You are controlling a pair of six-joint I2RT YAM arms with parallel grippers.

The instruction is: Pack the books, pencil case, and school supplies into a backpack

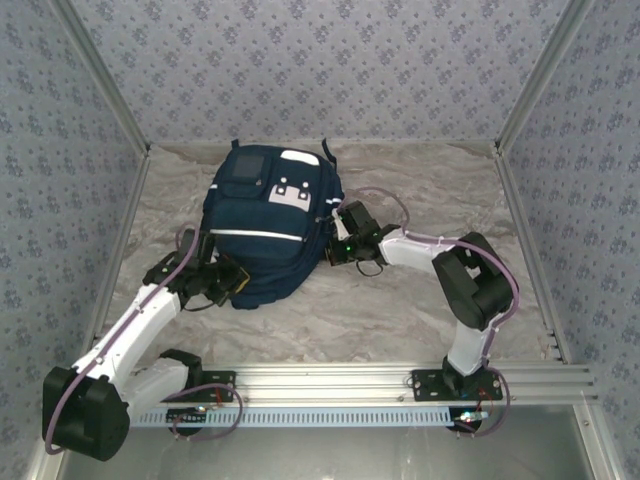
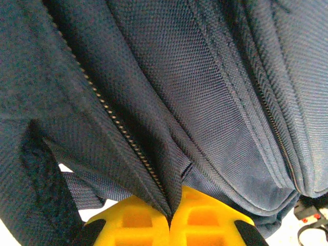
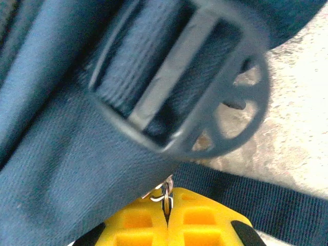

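- Backpack (image 1: 265, 235) lies flat on the desk (image 1: 430, 300), front pocket up, left of centre, top toward the far wall.
- Left jaws sit at the near-left corner of the backpack. In the wrist view they are pressed together, pinching a fold of navy fabric right beside a zip (image 2: 113, 120).
- That zip's teeth look meshed along the stretch in view. A second zip (image 2: 277, 128) further right also looks shut.
- Right jaws sit at the backpack's right side. They are pressed together on a small metal ring (image 3: 165, 192), probably a zip pull, though I cannot be sure. It lies just below a black buckle (image 3: 205, 97) and above a strap (image 3: 256, 200).
- What the backpack holds is hidden, so I cannot confirm the packing.
- Judgement: late stage. The body looks filled out, and both arms are on the backpack itself rather than fetching items.
- Probably left to do: finish or check the zip closure, with one side anchoring the fabric and the other drawing the pull, then let go.
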